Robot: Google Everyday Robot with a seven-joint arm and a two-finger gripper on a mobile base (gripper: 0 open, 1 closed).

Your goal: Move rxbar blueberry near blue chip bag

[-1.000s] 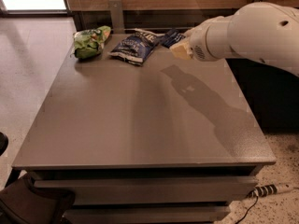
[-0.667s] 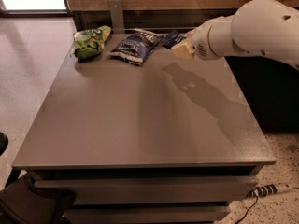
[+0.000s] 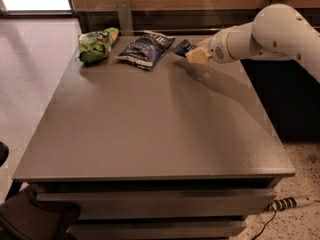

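Tool [image 3: 197,55] at rxbar blueberry [image 3: 182,46], grip can't tell; bar sits just beside blue chip bag [image 3: 145,48], task prob. nearly done.

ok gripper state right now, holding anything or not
Gripper: cannot be told whether it is open, closed or holding. It is right beside the rxbar blueberry, to the right of the blue chip bag.
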